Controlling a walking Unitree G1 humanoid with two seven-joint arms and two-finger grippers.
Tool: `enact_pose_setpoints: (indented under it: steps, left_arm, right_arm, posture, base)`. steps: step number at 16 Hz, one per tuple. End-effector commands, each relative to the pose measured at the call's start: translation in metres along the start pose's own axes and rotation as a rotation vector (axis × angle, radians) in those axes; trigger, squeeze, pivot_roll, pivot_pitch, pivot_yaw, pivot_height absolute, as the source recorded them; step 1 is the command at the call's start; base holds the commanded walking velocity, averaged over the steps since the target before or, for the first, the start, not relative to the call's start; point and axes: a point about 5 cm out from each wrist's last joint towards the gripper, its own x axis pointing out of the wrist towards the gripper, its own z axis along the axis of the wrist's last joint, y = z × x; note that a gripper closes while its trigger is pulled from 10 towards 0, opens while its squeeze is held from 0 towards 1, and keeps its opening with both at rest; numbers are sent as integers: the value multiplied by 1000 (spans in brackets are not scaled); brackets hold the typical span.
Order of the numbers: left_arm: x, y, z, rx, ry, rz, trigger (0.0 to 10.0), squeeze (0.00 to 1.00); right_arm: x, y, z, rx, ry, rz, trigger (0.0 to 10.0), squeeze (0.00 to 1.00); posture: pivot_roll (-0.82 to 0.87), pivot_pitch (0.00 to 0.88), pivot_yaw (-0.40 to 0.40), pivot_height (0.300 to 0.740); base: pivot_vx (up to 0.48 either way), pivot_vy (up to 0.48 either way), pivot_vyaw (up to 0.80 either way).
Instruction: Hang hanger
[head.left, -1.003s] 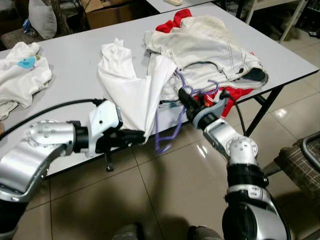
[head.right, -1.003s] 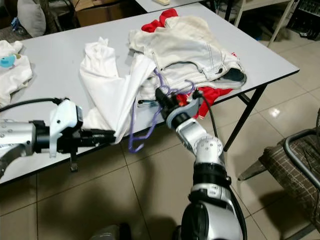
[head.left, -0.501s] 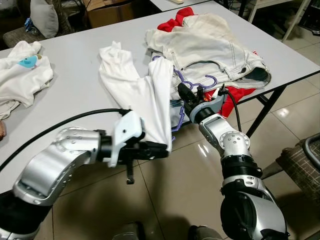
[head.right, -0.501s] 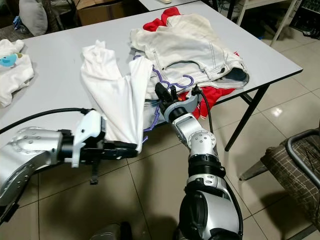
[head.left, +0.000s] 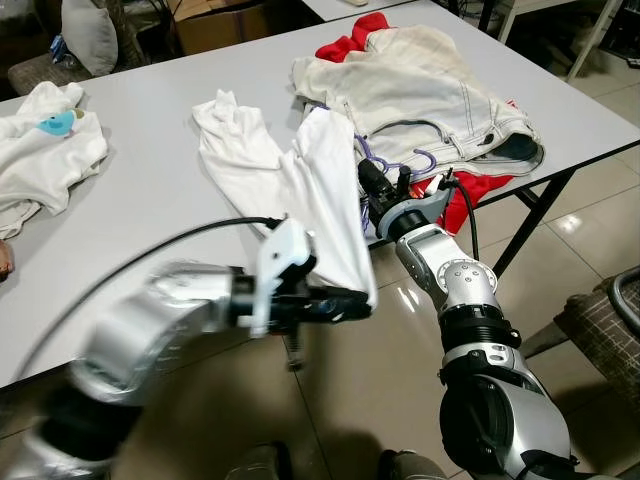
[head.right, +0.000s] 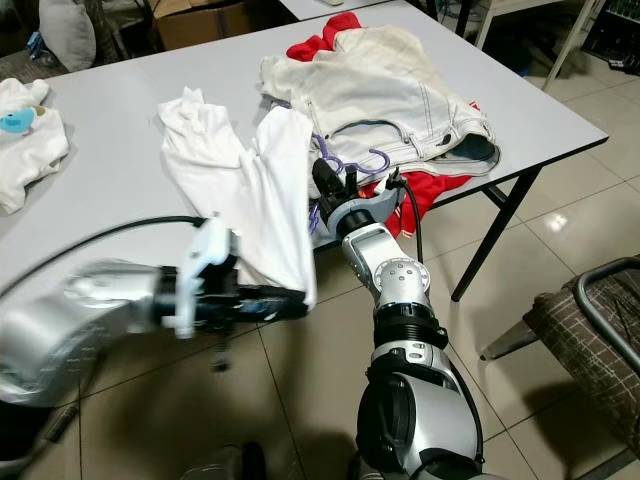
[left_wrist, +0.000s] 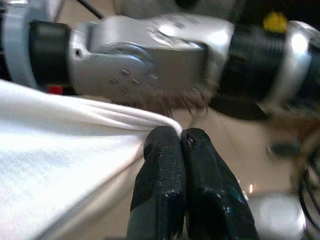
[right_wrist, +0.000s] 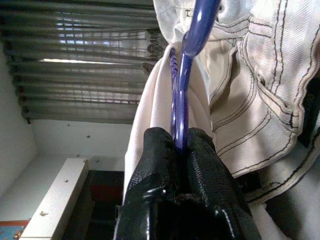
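The right gripper (right_wrist: 181, 145) is clenched on the purple hanger (head.left: 385, 165) at the desk (head.left: 150, 130) edge, beside the jeans (head.left: 420, 90). The left gripper (left_wrist: 181, 137) pinches the white shirt (head.left: 300, 190) hem, pulled out below and to the hanger's left; the shirt's length runs from the desk toward that gripper.

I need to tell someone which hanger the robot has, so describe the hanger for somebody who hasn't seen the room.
On the grey table, look at its near edge beside the cream jeans. The purple plastic hanger lies there, partly under a white shirt, pinched by the right gripper. It is the one purple thing among the clothes.
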Motion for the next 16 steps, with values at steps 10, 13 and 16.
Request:
enact_pose_setpoints:
  steps: [10, 13, 16]
  left_arm:
    - [-59, 46, 61, 40, -302, 280, 0, 0]
    - [-68, 45, 54, 69, -200, 290, 0, 0]
    - [-41, 30, 47, 69, -167, 202, 0, 0]
  right_arm:
    - [11, 9, -52, -147, 167, -3, 10000, 0]
    - [10, 12, -48, -98, 152, 15, 10000, 0]
    - [10, 17, -45, -55, 142, 43, 10000, 0]
  posture:
    - [-23, 140, 88, 740]
    - [-22, 139, 87, 740]
    - [-24, 138, 85, 740]
  base:
    - [0, 0, 0]
    - [0, 0, 0]
    - [0, 0, 0]
